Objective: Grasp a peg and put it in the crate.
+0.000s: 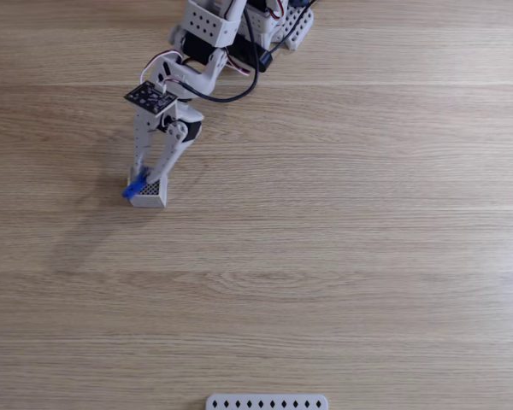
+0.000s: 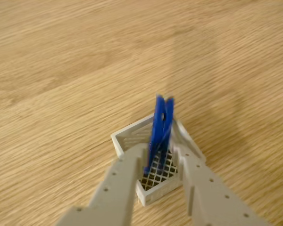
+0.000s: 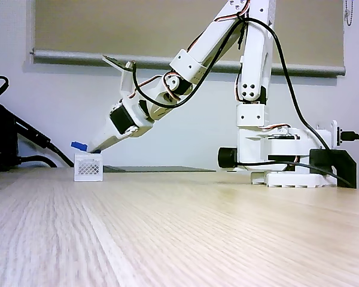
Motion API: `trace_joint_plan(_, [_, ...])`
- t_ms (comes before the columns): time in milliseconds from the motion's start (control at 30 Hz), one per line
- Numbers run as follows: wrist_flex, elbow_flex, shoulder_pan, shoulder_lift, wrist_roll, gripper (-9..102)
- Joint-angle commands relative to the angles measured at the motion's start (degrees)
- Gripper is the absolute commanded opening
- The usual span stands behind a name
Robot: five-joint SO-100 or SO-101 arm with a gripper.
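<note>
Directly over the crate [image 2: 153, 181] I have the gripper [image 2: 160, 162] pinching the blue peg [image 2: 160, 127] between its two fingers; the peg's lower end dips inside the crate's opening while its long axis runs up and away from me in the wrist view, the far end jutting past the crate's rim, so I judge release comes next

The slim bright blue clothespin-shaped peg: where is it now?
In the wrist view the slim bright blue peg stands tilted between the gripper fingers, its lower end inside the small white mesh-bottomed crate.
</note>
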Motion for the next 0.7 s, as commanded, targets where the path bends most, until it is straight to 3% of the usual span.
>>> trace_joint_plan(0, [-0.4, -1.0, -0.8, 5.4, 0.4, 17])
trace_joint_plan(233, [0.4, -1.3, -0.7, 5.5, 0.4, 17])
trace_joint_plan(400, [0.7, -0.6, -2.3, 11.9, 2.3, -4])
trace_joint_plan(533, [4.6, 1.7, -8.5, 23.8, 11.4, 1])
trace_joint_plan(667, [14.9, 6.9, -19.8, 41.2, 25.0, -1])
